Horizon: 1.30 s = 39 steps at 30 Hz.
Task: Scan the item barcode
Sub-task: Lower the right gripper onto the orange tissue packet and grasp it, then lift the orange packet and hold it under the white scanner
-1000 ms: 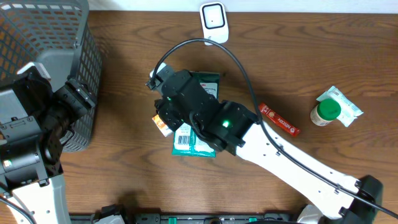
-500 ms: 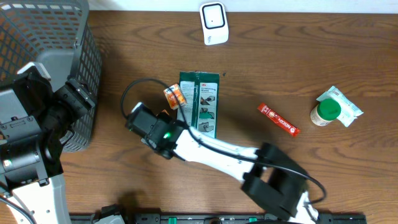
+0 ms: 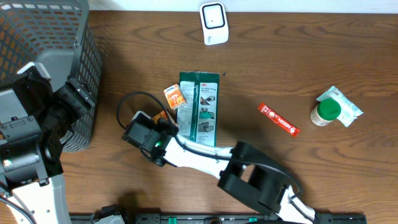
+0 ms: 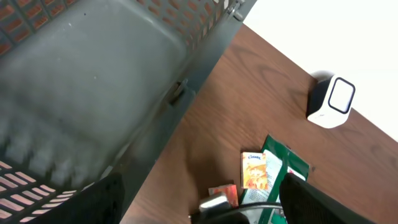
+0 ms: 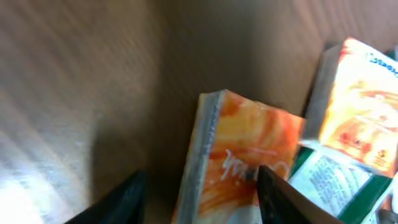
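Right gripper [image 5: 200, 177] is part open and straddles the orange sachet [image 5: 239, 155], just off the green pack [image 3: 199, 106] on its basket side. There is a visible gap at 1 finger and the other overlaps the sachet, so it's not clamped. Can't tell if the sachet lies flat on the table [image 3: 311, 50]. A 2nd orange packet [image 3: 175, 96] rests against the same edge of the green pack, nearer the scanner [image 3: 213, 23], which stands well beyond the pack's top end. Left gripper [image 4: 202, 190] is wide open and empty, by the basket [image 3: 56, 56] wall, well away from the pack. A red stick pack [image 3: 278, 119] lies off the pack's opposite side. Further out that way, a green-capped bottle [image 3: 326, 111] sits on a white wrapper [image 3: 345, 106].
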Each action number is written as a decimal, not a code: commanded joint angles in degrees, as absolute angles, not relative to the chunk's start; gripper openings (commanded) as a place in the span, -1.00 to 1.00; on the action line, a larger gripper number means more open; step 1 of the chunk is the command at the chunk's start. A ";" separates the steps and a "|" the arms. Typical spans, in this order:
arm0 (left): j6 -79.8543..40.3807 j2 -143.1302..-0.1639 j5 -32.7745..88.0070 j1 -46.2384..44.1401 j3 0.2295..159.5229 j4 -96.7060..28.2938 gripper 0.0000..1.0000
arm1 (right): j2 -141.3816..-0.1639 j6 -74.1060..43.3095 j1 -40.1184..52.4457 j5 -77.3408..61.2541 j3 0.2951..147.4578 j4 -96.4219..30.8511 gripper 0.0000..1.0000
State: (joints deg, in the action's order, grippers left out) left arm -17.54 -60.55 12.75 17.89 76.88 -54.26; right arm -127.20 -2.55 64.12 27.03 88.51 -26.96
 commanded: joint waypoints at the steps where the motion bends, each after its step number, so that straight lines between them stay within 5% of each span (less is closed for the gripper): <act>1: -16.36 -60.62 12.21 18.09 78.13 -54.39 0.61 | -132.49 -0.49 64.18 27.35 87.96 -28.32 0.04; 3: -16.36 -60.62 12.21 18.09 78.13 -54.39 0.61 | -132.88 -0.54 64.29 26.83 87.96 -29.39 -0.12; 7: -16.36 -60.62 12.21 18.09 78.13 -54.39 0.61 | -131.17 -0.73 64.51 26.22 88.31 -30.46 -0.85; 10: -16.36 -60.62 12.21 18.09 78.13 -54.39 0.61 | -127.50 -2.66 64.20 25.52 88.68 -31.66 -0.95; 20: -16.36 -60.62 12.21 18.09 78.13 -54.39 0.61 | -106.28 -5.82 57.01 -7.57 88.84 -32.18 -0.90; 30: -16.36 -60.62 12.21 18.09 78.13 -54.39 0.61 | -96.86 -20.60 36.38 -39.40 89.62 -29.12 -0.98; 39: -16.36 -60.62 12.21 18.09 78.13 -54.39 0.61 | -99.46 -30.94 22.96 -44.31 91.59 -7.77 -0.98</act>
State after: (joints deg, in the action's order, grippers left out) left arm -17.54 -60.64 12.73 17.89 76.88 -54.28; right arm -97.91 -25.67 24.43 -40.69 89.69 -11.79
